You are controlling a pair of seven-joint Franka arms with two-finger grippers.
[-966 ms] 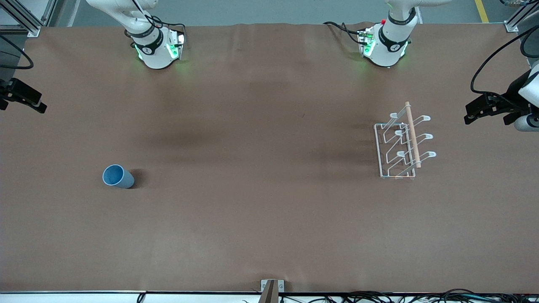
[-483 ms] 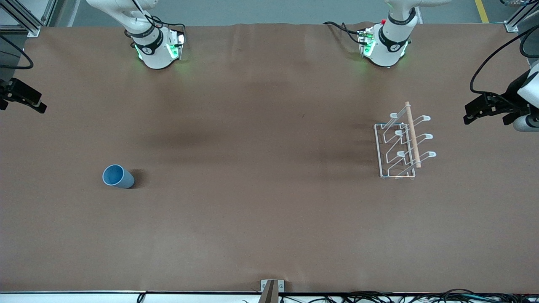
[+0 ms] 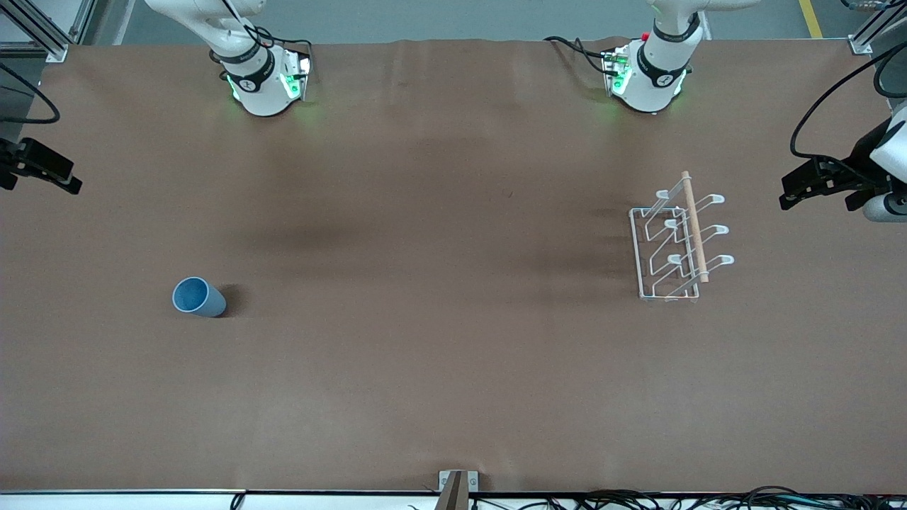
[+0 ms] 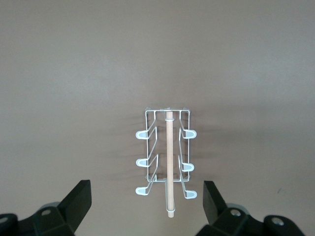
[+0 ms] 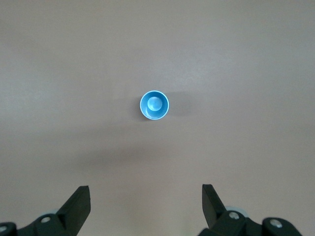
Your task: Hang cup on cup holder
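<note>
Over the table's right-arm end: right gripper [image 3: 39,170] — hangs in the air at the edge of the front view, fingers [image 5: 78,204] spread wide, nothing between them.
Right wrist view: the cup [image 5: 154,105] stands upright with its open mouth up, apart from the fingers and centred between them.
Cup on the table: the cup [image 3: 198,297] sits alone on the brown table cover [image 3: 439,340], toward the right arm's end, well apart from the rack.
Left gripper: left gripper [image 3: 815,185] — up in the air over the left arm's end of the table, fingers [image 4: 81,199] parted and empty.
Cup holder: the cup holder [image 3: 677,244] stands upright near the left gripper, its wooden rod [image 3: 694,227] along the top; all prongs look bare, as far as the thin wire lets one judge.
Left wrist view: the cup holder [image 4: 166,157] lies between the open fingers, not touching them.
</note>
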